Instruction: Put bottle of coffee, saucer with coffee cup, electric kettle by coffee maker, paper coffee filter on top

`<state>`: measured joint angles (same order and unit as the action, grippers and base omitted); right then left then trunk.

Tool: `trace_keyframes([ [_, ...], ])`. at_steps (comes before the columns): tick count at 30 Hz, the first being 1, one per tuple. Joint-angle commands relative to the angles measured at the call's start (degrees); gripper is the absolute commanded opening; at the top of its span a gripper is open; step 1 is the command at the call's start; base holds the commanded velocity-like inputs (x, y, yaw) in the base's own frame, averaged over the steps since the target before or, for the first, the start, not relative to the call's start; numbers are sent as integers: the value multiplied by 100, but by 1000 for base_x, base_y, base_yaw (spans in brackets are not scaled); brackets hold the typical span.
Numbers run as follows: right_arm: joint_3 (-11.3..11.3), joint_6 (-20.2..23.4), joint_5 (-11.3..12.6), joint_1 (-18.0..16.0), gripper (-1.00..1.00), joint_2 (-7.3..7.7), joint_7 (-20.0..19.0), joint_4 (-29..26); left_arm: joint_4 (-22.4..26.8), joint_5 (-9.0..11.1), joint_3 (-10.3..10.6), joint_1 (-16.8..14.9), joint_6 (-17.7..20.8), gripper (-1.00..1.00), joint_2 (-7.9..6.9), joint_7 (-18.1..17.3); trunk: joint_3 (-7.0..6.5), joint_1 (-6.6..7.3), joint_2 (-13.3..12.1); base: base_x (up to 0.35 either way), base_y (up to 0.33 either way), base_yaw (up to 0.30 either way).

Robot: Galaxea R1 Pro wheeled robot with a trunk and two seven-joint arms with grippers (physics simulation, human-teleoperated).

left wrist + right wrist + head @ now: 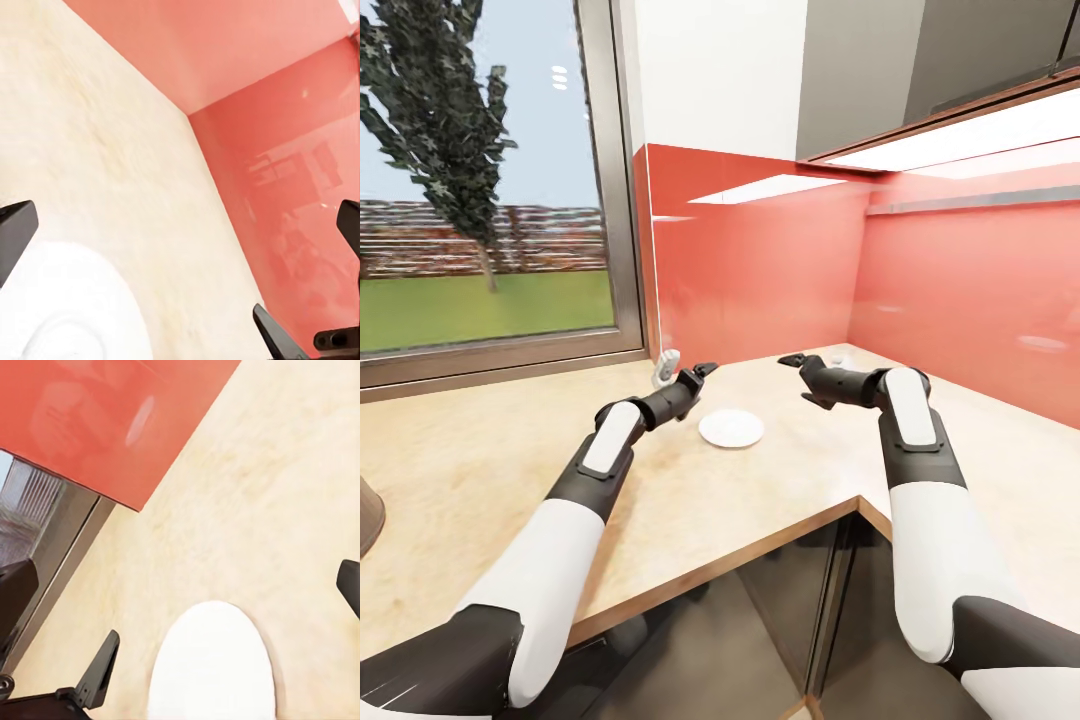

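saucer (pixel 731 428) white | kitchen countertop (pixel 480 470) beige wood-look | backsplash (pixel 960 290) red

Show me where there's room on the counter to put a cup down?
There is lots of bare counter. One big free patch runs from the saucer toward the window. Another lies between the saucer and the red wall. The tight spot is around the saucer, with the left gripper and right gripper both hovering near it.

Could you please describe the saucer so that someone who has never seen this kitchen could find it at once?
Start at the corner where the red wall panels meet above the pale wooden countertop. On the countertop before that corner, between the left pincer and the right pincer, lies the saucer. It is a small, flat, round white plate with nothing on it.
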<state>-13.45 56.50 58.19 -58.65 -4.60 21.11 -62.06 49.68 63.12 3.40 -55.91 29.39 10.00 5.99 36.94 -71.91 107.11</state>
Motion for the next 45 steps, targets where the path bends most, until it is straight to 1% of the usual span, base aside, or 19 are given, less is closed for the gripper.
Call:
trace_keyframes([
  [1,-16,18,60,-6,100,-6,60,-4,12,60,3,-3,14,100,0,61,7,1,3,0,0,0],
  [3,-16,18,61,-6,100,-6,60,4,94,60,17,-4,17,100,0,262,7,1,3,0,0,0],
  [4,-17,19,61,-6,100,-6,60,14,429,60,33,-6,28,100,0,779,7,1,3,0,0,0],
  [5,-17,16,61,-7,100,-6,60,19,518,60,37,-7,32,100,0,949,7,1,3,0,0,0],
  [9,-13,-85,57,-8,100,-6,60,26,643,63,41,-5,37,100,0,1270,7,1,3,0,0,0],
  [10,-11,-171,55,-7,100,-6,60,49,680,65,43,-6,38,100,0,1439,7,1,3,0,0,0],
  [11,-9,-226,57,-6,100,-6,60,106,708,66,44,-6,39,100,0,1573,7,1,3,0,0,0],
  [12,-7,-245,60,-6,100,-6,58,150,726,67,44,-7,39,100,0,1625,7,1,3,0,0,0],
  [13,-3,-297,71,-7,100,-10,49,383,906,68,46,-7,40,100,0,1795,7,1,3,0,0,0],
  [14,-2,-304,72,-7,100,-11,46,425,954,68,46,-7,40,100,0,1861,7,1,3,0,0,0],
  [15,0,-327,72,-10,100,-13,38,566,1140,93,46,-10,46,100,0,2414,7,1,3,0,0,0],
  [16,-3,-332,71,-11,100,-14,36,626,1178,153,46,-14,47,100,0,2605,7,1,3,0,0,0],
  [18,-6,-336,75,-13,100,-14,35,746,1207,327,46,-19,48,100,0,2780,7,1,3,0,0,0],
  [22,8,-340,97,-14,100,-21,24,922,1230,580,42,-23,49,100,0,2920,7,1,3,0,0,0],
  [25,15,-338,114,-13,100,-23,18,972,1216,644,39,-24,49,100,0,2953,7,1,3,0,0,0],
  [30,32,-333,122,-13,100,-31,16,1008,1108,672,20,-25,49,100,0,2968,7,1,3,0,0,0],
  [33,37,-333,122,-14,100,-33,16,1020,1094,674,1,-25,49,100,0,2969,7,1,3,0,0,0],
  [37,43,-332,136,-14,100,-61,8,1189,1079,675,-35,-25,49,100,0,2969,7,1,3,0,0,0],
  [45,60,-329,145,-14,100,-75,0,1229,1079,675,-41,-25,49,100,0,2969,7,1,3,0,0,0],
])
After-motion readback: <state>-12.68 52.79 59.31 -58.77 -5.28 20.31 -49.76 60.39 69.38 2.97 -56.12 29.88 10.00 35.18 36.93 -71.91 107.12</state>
